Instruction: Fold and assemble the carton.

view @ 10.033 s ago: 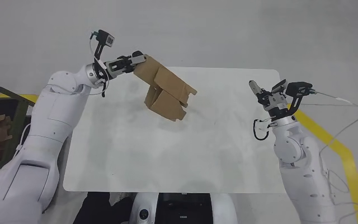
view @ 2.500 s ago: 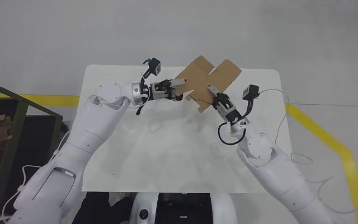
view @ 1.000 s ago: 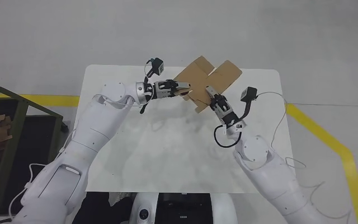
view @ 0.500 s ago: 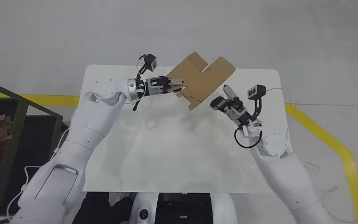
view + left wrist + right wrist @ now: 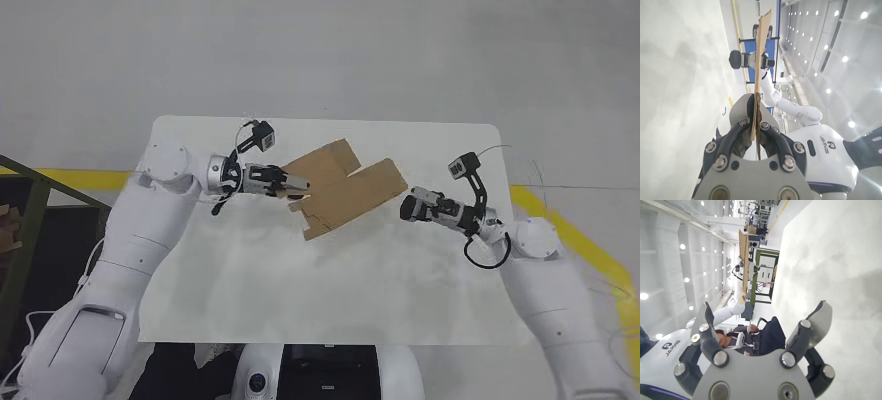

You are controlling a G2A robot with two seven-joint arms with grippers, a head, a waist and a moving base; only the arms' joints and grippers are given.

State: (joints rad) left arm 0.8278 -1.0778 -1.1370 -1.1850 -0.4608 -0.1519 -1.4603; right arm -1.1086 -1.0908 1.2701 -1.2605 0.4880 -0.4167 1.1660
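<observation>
The flattened brown carton (image 5: 340,186) hangs over the middle of the white table (image 5: 230,290), lying nearly level. My left gripper (image 5: 298,184) is shut on the carton's left edge; the left wrist view shows the carton (image 5: 758,75) edge-on, clamped between the black pads (image 5: 751,106). My right gripper (image 5: 409,208) stands open just right of the carton's right end, apart from it, with nothing between its fingers (image 5: 706,315). From the right wrist view the carton (image 5: 744,262) is a thin brown sheet seen edge-on farther off.
The table's front half (image 5: 320,300) is bare white. A yellow floor line (image 5: 570,240) runs past the right side. A dark green rack (image 5: 20,210) stands off the table's left edge.
My left gripper lowered and turned the carton from tilted-up to nearly flat over the table's middle. The right gripper drew back to the right and stands clear of it.
</observation>
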